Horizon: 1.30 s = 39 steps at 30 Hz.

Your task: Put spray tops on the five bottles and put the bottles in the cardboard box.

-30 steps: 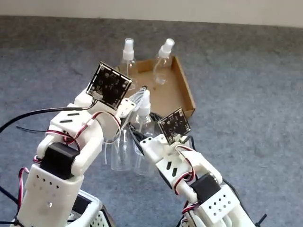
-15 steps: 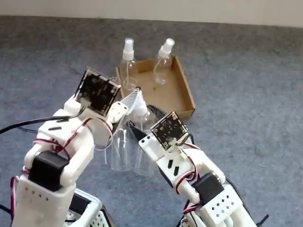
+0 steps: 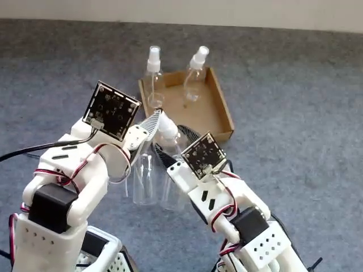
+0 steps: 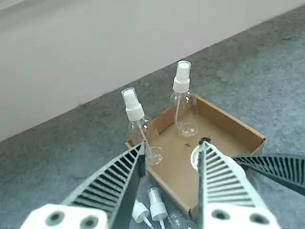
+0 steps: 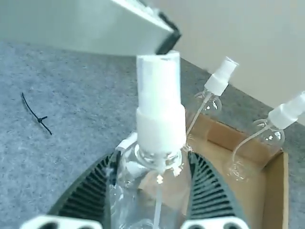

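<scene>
Grey carpet (image 3: 295, 85) covers the ground in my high view. At the far side lies the cardboard box (image 3: 222, 103), with two topped bottles (image 3: 153, 79) standing inside. Just in front of it, my right gripper (image 3: 173, 146) holds a third bottle (image 3: 170, 150) wearing a spray top (image 3: 168, 126). My left gripper (image 3: 154, 120) sits right beside that top. Two more clear bottles (image 3: 144, 178) lie nearer the arms.

On the left wrist view, the left gripper (image 4: 171, 145) has its jaws partly open above the box.

On the right wrist view, the right gripper (image 5: 152, 164) squeezes the third bottle from both sides, its top upright. A black tie (image 5: 35, 114) lies on the carpet.
</scene>
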Motion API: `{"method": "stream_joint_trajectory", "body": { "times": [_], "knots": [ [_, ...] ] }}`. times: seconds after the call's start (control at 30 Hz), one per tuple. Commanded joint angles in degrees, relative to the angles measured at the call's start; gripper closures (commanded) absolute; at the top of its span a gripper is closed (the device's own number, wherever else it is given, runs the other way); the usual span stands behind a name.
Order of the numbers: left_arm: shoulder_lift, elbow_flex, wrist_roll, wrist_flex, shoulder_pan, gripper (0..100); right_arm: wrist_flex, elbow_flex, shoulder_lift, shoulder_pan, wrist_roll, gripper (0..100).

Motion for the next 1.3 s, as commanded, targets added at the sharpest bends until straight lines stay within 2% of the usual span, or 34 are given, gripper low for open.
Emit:
{"method": "stream_joint_trajectory", "body": {
  "times": [0.0,0.23,0.5,0.77,0.97,1.07,1.13,1.27],
  "knots": [
    [0.48,-1.71,-0.97,0.35,6.02,83,-0.92,-5.49,-0.57,0.31,0.53,99.5],
    [0.48,-2.59,-6.07,-0.62,7.43,88,-0.92,-5.58,-1.63,0.48,0.53,99.5],
    [0.48,0.84,-6.07,-1.67,5.05,88,2.86,-5.14,-12.88,0.4,0.35,99.5],
    [0.4,-3.12,-5.89,-2.55,4.62,86,5.05,-5.49,-13.14,0.48,0.26,99.5],
    [0.4,-11.56,-5.89,8.62,-0.66,83,4.7,-5.76,-9.1,0.57,0.26,99.5],
    [0.4,-10.95,-5.8,13.01,-7.96,83,2.95,-9.01,-2.59,0.92,0.18,99.5],
    [0.31,-7.87,-5.8,13.8,-14.2,83,1.71,-12.35,2.95,3.03,0.0,99.5],
    [-0.13,-1.54,-5.8,8.79,-24.13,83,0.31,-20.79,13.67,7.25,-2.99,99.5]
  ]
}}
